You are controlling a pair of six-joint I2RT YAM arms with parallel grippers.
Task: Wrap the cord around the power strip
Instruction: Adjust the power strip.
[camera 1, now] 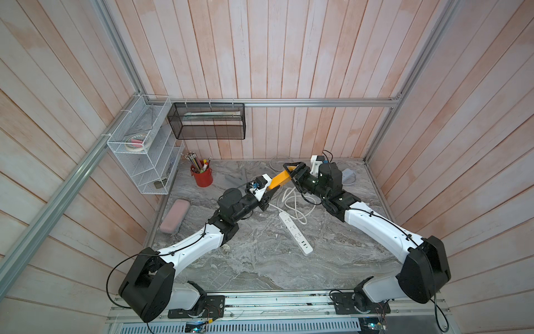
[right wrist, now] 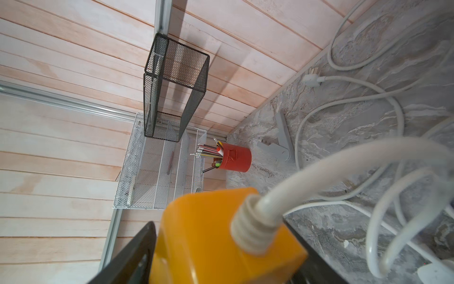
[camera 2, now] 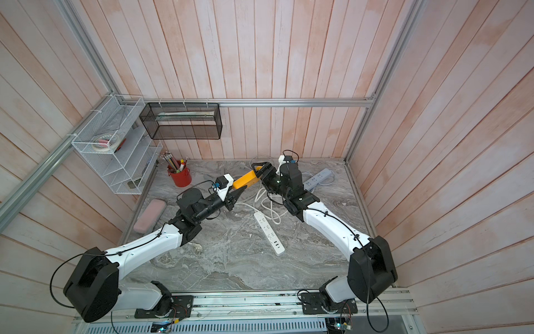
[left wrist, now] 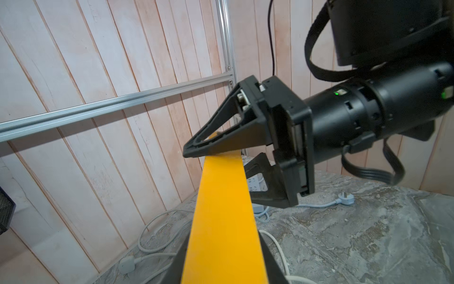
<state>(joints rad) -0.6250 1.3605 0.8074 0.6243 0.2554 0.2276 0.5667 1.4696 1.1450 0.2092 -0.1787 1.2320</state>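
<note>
Orange power strip (camera 1: 281, 180) aloft between both arms, toward 12 o'clock of the marble tabletop (camera 1: 260, 269).
Left gripper (camera 1: 271, 193) pinched its 8 o'clock end; right gripper (camera 1: 291, 170) stood spread astride the 2 o'clock end, contact unclear. Body probably rigid, light, slick. Cord (right wrist: 319, 169) looked thick and springy, best taken just past the ribbed collar (right wrist: 248, 228). Only the right wrist view showed that collar and the cord leaving it in loose loops; both top views hid it behind the gripper.

Pale pink plank walls (camera 1: 289, 57) enclose a grey marble tabletop (camera 1: 260, 269).
</note>
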